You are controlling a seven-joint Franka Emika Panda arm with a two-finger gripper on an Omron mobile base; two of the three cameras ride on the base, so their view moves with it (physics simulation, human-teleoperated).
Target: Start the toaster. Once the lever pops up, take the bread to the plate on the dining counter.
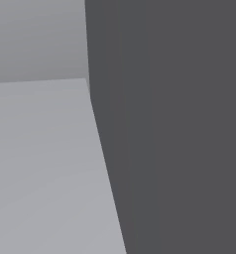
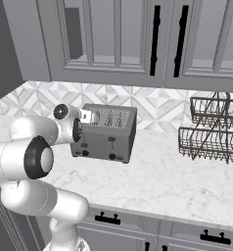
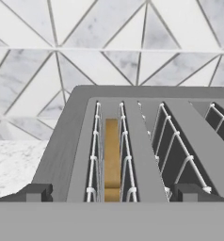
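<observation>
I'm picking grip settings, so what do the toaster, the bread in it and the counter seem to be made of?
The toaster looks like matte grey metal or plastic, evenly dull, with thin pale wire guards in its slots. The bread looks like dry tan toast, flat and unglossy, standing on edge in a slot. The counter looks like polished white marble with faint grey veins. All of it is rendered, so these are guesses.

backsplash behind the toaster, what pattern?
The backsplash is white-grey marbled triangular tiles with grey grout, clearest in the hand view above the toaster.
</observation>
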